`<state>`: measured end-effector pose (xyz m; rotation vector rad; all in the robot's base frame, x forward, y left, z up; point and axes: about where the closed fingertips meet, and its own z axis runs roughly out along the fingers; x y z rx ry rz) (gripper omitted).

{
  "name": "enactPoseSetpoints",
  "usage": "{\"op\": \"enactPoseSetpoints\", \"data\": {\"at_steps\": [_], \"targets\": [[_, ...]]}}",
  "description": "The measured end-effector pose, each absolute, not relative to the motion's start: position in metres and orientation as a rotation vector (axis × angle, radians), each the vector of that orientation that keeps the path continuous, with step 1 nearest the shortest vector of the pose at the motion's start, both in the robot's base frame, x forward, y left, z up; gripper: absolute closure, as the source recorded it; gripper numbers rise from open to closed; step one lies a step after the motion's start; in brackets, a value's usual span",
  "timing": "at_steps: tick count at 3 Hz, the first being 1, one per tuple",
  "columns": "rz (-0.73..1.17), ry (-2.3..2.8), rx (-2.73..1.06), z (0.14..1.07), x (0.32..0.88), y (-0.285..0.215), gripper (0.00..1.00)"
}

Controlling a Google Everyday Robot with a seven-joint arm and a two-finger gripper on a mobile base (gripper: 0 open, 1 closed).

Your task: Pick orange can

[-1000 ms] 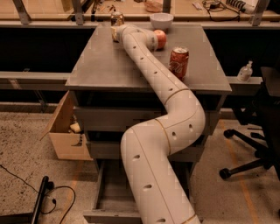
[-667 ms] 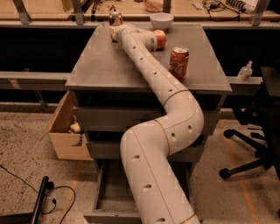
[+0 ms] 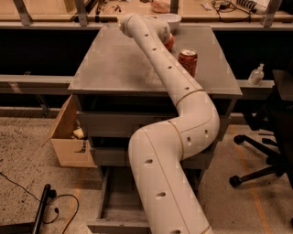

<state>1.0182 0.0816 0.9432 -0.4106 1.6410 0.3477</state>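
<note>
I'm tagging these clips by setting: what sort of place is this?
Probably a lab or workshop: a long workbench strewn with cables behind the grey metal table, a rolling office chair, an open cardboard box on the floor. The gripper is at the table's far edge.

The grey metal tabletop [image 3: 114, 64] carries a red drink can [image 3: 187, 61], a round red-orange apple [image 3: 170, 42] and a white bowl [image 3: 170, 19] at right, the hand [image 3: 122, 23] above its far edge
</note>
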Motion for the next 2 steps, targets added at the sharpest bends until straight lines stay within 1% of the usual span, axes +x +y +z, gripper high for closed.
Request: {"op": "enactPoseSetpoints", "data": {"at_steps": [1,2], "targets": [[0.373,1.69,-0.464,0.969,0.9943,0.0705,1.0],[0.375,1.699,-0.474,0.9708,0.9912,0.073,0.82]]}}
